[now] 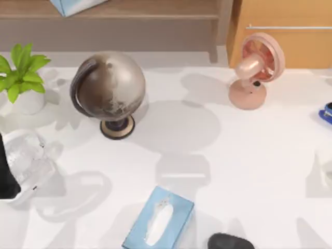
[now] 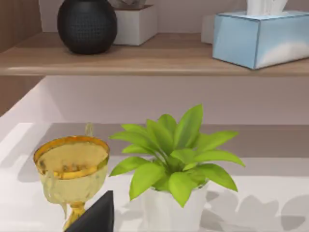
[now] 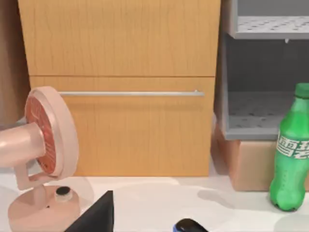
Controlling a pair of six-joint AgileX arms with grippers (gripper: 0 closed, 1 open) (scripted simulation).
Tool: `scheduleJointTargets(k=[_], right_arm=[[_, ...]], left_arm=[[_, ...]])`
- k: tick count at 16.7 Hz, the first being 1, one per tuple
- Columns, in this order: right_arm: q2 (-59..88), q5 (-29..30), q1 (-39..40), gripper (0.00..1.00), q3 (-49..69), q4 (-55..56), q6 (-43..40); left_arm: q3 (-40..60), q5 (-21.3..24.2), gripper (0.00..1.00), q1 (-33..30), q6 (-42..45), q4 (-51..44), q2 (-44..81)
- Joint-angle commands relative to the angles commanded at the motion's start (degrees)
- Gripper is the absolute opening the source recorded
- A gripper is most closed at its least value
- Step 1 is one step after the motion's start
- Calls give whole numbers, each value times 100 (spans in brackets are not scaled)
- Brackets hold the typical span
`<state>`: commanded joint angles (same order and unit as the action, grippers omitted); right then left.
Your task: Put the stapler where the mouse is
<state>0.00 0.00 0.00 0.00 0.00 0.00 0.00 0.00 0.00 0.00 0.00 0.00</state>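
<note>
The stapler (image 1: pixel 326 113) is lying at the far right edge of the top view, half cut by the frame, on the white tabletop (image 1: pixel 218 155) and below-right of the pink fan (image 1: pixel 254 70). The mouse (image 1: pixel 231 241) is sitting at the bottom edge, right of centre, just beside the pale blue tissue box (image 1: pixel 158 220), which is lying at an angle. Stapler and mouse are resting well apart. A globe (image 1: pixel 109 88) is standing in the upper left of centre, and a potted plant (image 1: pixel 22 72) is standing at the far left.

The left arm (image 1: pixel 6 174) is showing as a dark mass at the left edge of the top view. In the left wrist view a dark wedge of the left pincer (image 2: pixel 96 215) is jutting up at the bottom edge, in front of a golden goblet (image 2: pixel 72 164) and the plant; whether this pincer is apart or together, I cannot tell.

In the right wrist view a like wedge of the right pincer (image 3: pixel 96 215) is poking up at the bottom, with the fan at the left, a wooden cabinet (image 3: pixel 125 130) behind and a green bottle (image 3: pixel 292 150) at the right; its state I cannot tell either.
</note>
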Motion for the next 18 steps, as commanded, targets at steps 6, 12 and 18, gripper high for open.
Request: scheduleJointTargets(k=[6,12,18], right_arm=[[580,-21,-44,100,484,-381,-201],[2918,27,-265,100,2320,-1829,-1022],[6335,102,-438,100,4776,-3766,-2272]], left_arm=[[0,0,100,0,0,0,0],[0,0,100,0,0,0,0],[0,0,100,0,0,0,0]])
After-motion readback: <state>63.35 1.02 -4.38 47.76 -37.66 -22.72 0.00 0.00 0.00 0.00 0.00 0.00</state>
